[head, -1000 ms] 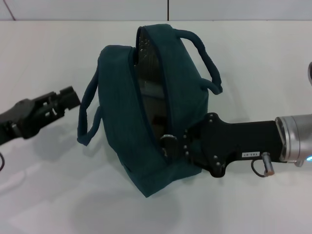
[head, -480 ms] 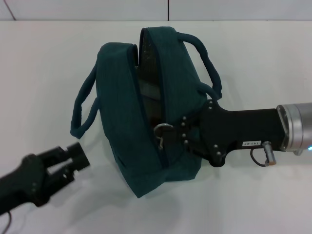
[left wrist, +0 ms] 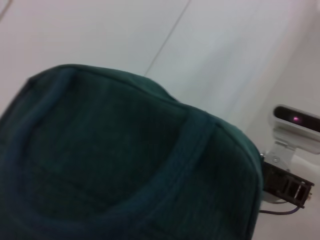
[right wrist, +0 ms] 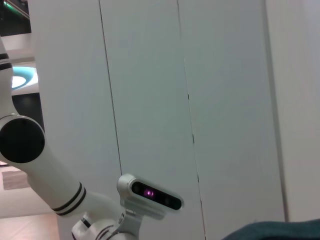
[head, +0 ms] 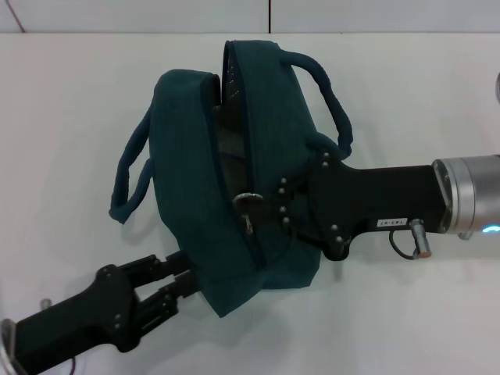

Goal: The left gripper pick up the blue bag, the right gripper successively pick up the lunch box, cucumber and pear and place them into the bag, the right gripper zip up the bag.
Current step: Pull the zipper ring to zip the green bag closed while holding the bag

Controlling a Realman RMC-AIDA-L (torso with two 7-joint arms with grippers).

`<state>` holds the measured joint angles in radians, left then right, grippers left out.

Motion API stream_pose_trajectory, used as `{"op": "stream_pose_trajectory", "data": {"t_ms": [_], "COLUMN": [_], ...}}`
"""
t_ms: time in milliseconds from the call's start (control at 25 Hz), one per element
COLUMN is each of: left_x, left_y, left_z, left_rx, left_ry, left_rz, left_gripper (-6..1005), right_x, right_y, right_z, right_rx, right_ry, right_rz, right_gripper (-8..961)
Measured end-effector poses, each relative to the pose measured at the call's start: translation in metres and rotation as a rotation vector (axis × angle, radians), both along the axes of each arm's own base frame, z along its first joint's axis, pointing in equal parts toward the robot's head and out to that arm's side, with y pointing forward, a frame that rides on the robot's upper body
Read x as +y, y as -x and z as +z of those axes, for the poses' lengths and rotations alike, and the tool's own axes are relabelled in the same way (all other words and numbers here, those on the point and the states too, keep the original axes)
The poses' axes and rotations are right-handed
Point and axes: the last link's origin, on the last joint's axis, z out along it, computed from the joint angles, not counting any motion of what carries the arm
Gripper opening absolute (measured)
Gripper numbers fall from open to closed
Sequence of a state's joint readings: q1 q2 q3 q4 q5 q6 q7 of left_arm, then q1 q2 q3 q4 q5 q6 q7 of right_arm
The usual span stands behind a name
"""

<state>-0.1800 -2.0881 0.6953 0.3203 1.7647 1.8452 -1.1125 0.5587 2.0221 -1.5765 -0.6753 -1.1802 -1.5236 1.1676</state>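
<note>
While the blue bag point(head: 234, 164) lies on its side on the white table point(head: 70, 86), its mouth gaping along most of the zipper, I judge the job to be in its last step: zipping up. The right gripper point(head: 262, 212) sits at the near end of the opening, right at the metal ring pull point(head: 247, 201). Its fingers are clenched, most likely on the pull.

The left gripper point(head: 181, 283) is at the bag's lowest corner, touching the fabric from below. Its fingers look spread, with nothing visibly pinched between them. In the left wrist view the bag point(left wrist: 125, 165) fills much of the picture, so the contact itself is hidden.

As I read it, the next move calls for the left claw to brace or pin that corner while the right one draws the pull along the seam toward the far end. Without a firm hold, the soft bag may simply slide with the pull.

Lunch box, cucumber and pear are nowhere on the table. Something dark shows inside the opening, but I cannot make out what. The right wrist view shows only wall panels, a white robot arm point(right wrist: 45, 185) and a sliver of the bag.
</note>
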Motion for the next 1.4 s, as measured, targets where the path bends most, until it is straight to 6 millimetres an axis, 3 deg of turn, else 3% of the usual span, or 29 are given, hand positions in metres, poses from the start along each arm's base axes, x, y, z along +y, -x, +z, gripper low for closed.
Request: {"op": "stream_pose_trajectory", "data": {"t_ms": [360,880,1080,1320,1400], "left_x": [0.007,0.020,0.028,0.038,0.039], "left_y": [-0.010,-0.015,-0.012,-0.010,-0.009], "left_z": [-0.023,-0.028,-0.026,-0.025,-0.026], "left_rx": [0.000,-0.006,0.003,0.024,0.032], "left_ry": [-0.016,-0.073,-0.112,-0.136,-0.134], "left_rz": [-0.016,0.012,0.049,0.074,0.072], "left_gripper": [363,359,215,98,100], "right_x": [0.000,-0.002,-0.002,-0.002,-0.002], "right_y": [0.007,-0.004,-0.015,-0.026,-0.026], "right_z": [0.000,0.003,0.001,0.005,0.006], "right_rx": [0.028,0.071,0.061,0.081,0.094], "right_ry": [-0.005,-0.041,-0.038,-0.076,-0.091], "right_rz": [0.018,-0.026,-0.074,-0.122,-0.115], "right_gripper": [18,18,17,17,17]}}
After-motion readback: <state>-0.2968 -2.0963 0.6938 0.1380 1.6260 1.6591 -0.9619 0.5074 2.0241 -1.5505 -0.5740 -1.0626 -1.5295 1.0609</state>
